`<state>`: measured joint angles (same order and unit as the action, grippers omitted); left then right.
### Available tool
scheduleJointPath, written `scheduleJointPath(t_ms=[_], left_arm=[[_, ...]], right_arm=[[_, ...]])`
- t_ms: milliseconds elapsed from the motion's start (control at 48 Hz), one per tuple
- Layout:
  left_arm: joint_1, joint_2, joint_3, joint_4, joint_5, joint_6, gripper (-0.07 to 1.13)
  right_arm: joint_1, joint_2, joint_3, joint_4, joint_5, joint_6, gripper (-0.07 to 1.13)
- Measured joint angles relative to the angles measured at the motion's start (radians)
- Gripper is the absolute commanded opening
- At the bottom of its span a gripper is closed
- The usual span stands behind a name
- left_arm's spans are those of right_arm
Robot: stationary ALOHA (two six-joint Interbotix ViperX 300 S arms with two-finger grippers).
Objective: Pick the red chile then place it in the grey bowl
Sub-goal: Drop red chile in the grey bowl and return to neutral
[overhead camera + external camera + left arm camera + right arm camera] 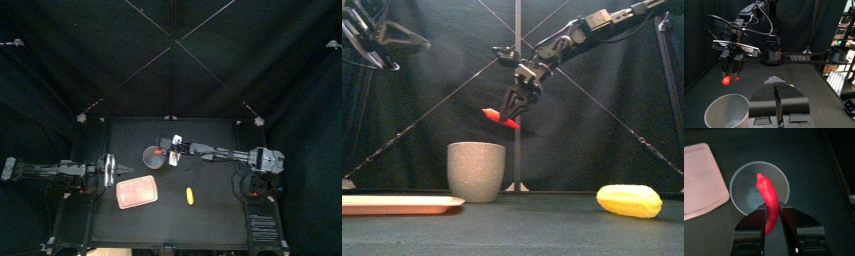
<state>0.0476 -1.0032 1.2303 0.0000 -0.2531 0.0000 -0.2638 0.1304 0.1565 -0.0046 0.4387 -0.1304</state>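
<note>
Chile (pixel 767 193), red, smooth and glossy, clamped between the two flat black jaws of the right tool (pixel 773 212), with its narrow, curled tip projecting beyond them. The pod hangs in the air above the open mouth of the grey bowl (pixel 476 170), clear of the rim. The bowl is a tall, round, speckled cup with slightly tapering walls. It stands upright on the matte black counter (pixel 529 232). A flat pink tray (pixel 136 191) with rounded corners and a low raised lip lies in front of the bowl and to its left, apart from it. A bumpy yellow oval toy (pixel 629 200) lies on the counter to the right. The left tool (pixel 777 82) rests at the counter's left side, its jaws pressed together and holding nothing.
</note>
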Motion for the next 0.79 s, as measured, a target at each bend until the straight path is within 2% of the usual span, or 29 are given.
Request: scheduleJointPath(t_ms=[167, 354, 583, 792], left_arm=[[0.0, -0.002, 0.0, 0.0, 0.011, 0.0, -0.03], [0.0, -0.012, 0.0, -0.002, 0.023, 0.0, -0.03], [0.0, -0.021, 0.0, 0.0, 0.029, -0.002, -0.03], [0.002, -0.021, 0.002, 0.0, 0.031, 0.0, -0.03]], right_arm=[[0.023, 0.072, -0.074, 0.002, 0.0, -0.006, 0.71], [0.015, 0.083, -0.077, 0.011, -0.006, 0.002, 0.88], [0.012, 0.051, -0.014, 0.031, -0.101, 0.0, 0.89], [0.014, -0.178, 0.173, 0.069, -0.287, 0.011, 0.89]])
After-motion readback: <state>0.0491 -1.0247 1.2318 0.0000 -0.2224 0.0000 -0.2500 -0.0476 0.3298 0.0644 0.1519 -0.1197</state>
